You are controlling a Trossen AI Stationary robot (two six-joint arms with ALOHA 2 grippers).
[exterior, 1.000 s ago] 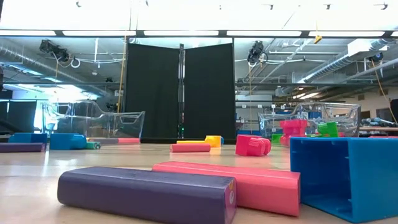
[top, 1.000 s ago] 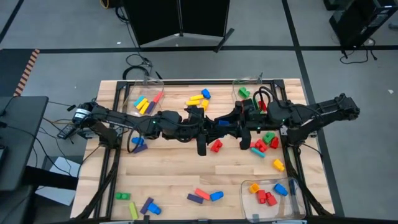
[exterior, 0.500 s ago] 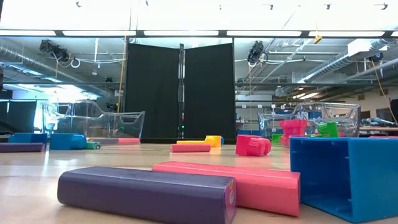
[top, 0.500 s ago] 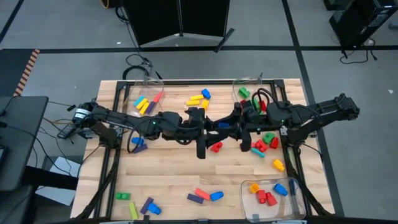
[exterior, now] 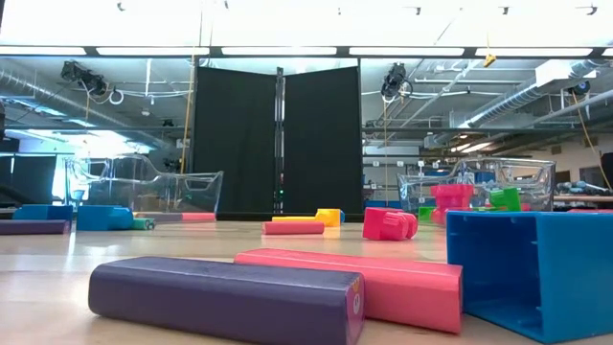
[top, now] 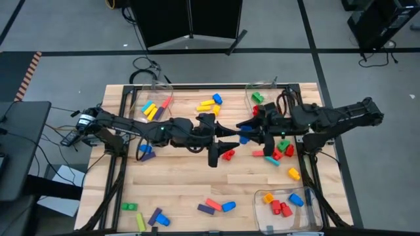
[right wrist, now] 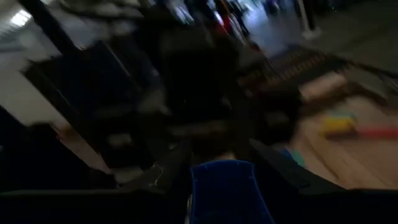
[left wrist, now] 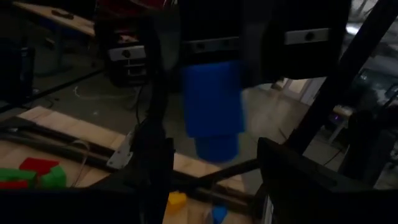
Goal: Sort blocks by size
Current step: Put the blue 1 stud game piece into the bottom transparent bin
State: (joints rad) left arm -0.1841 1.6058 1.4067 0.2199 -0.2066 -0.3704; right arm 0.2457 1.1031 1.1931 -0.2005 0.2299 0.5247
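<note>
Handover at table centre: right gripper (top: pixel 244 133) stays clamped on blue block (left wrist: pixel 211 109); left gripper (top: pixel 231 137) fingers stand apart, releasing it for right-side sorting.

Counts, high view. Clear bins (top: pixel 287 203): three, one at the near right corner of the surface (top: pixel 184 190), two along its far edge. Arms: two. Blocks (top: pixel 211 105): dozens overall, no exact total readable. Inside the near-right bin: about five. Near-left corner of the surface: about four loose.
</note>
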